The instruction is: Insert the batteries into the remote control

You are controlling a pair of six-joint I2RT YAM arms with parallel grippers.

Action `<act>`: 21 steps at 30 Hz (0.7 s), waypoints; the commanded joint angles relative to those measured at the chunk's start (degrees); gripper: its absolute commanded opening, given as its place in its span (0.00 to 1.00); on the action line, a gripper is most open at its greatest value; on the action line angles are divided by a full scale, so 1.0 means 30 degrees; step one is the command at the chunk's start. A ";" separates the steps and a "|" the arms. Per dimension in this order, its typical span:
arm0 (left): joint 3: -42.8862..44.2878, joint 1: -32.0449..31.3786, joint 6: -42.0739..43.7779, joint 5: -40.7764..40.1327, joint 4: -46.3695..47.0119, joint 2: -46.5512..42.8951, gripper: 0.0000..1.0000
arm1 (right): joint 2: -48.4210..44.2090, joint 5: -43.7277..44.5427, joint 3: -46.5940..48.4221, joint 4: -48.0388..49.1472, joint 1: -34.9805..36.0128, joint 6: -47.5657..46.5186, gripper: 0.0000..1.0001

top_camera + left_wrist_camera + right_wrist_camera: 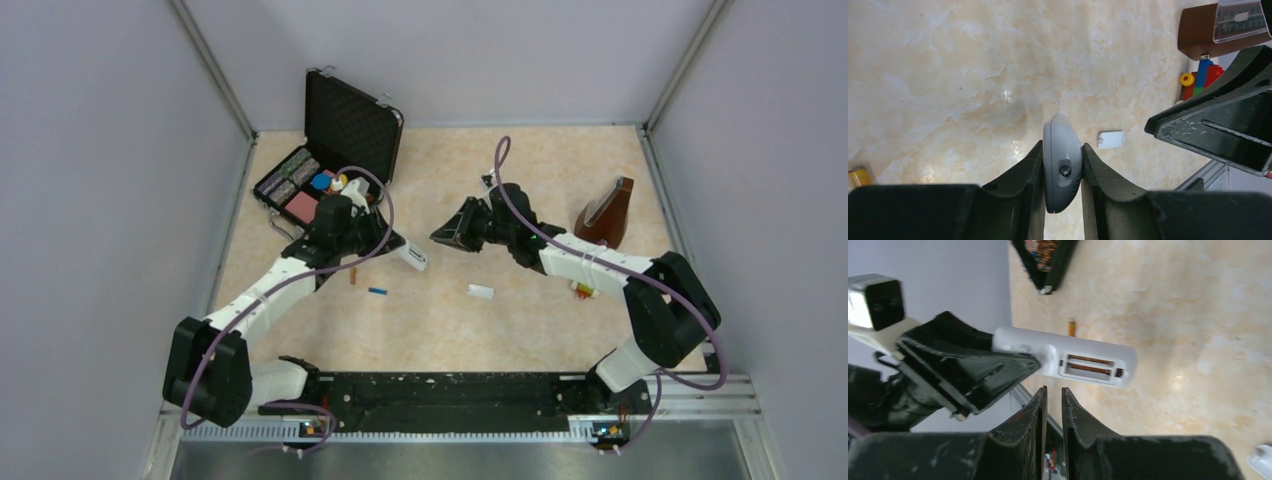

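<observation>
My left gripper (398,244) is shut on the white-grey remote control (414,258) and holds it above the table. In the left wrist view the remote (1062,160) sits edge-on between both fingers (1020,175). In the right wrist view the remote (1088,362) shows its open recessed slot, with thin brown strips inside. My right gripper (452,233) is slightly open and empty, its tips (1053,390) just below the slot. The orange-brown battery (352,273) and the blue battery (377,291) lie on the table below my left gripper. The orange one also shows in the right wrist view (1071,328).
A small white cover piece (481,291) lies mid-table. An open black case (335,150) with coloured items stands at the back left. A brown metronome (606,214) stands at the right. A toy block train (583,289) lies under my right arm.
</observation>
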 commanded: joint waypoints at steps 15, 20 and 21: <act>0.2839 0.0749 0.5015 0.5530 -0.1350 -0.0551 0.00 | -0.0722 -0.2475 0.2431 -0.6372 -0.0262 -1.2575 0.58; 0.3794 0.1044 0.6159 1.0420 -0.2415 -0.0509 0.00 | -0.2737 -0.5014 0.1989 -0.5697 -0.0256 -1.3610 0.79; 0.3989 0.1037 0.6228 1.1339 -0.2556 -0.0454 0.00 | -0.2964 -0.5542 0.2000 -0.5610 -0.0261 -1.3660 0.80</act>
